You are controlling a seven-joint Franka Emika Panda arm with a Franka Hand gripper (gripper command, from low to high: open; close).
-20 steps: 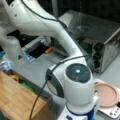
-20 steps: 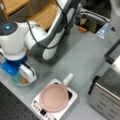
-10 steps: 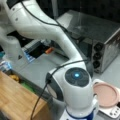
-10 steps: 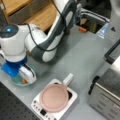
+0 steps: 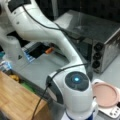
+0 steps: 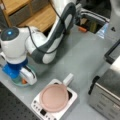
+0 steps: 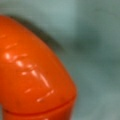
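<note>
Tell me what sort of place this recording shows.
Probably a lab bench staged as a toy kitchen: a silver toaster oven, a pink pan on a white toy stove, and wooden shelving.

A grey table (image 6: 82, 57) carries a white scale-like device (image 6: 56, 105) with a pink round plate (image 6: 53, 97) lying on top; in a front view the same plate (image 5: 105, 94) sits at the right edge. A metal toaster oven (image 5: 100, 40) with dark knobs stands behind it, and appears again at a front view's lower right (image 6: 107, 95). A wooden shelf unit (image 6: 27, 12) stands at a front view's top left. A small orange item (image 6: 82, 29) lies near the table's far edge.
</note>
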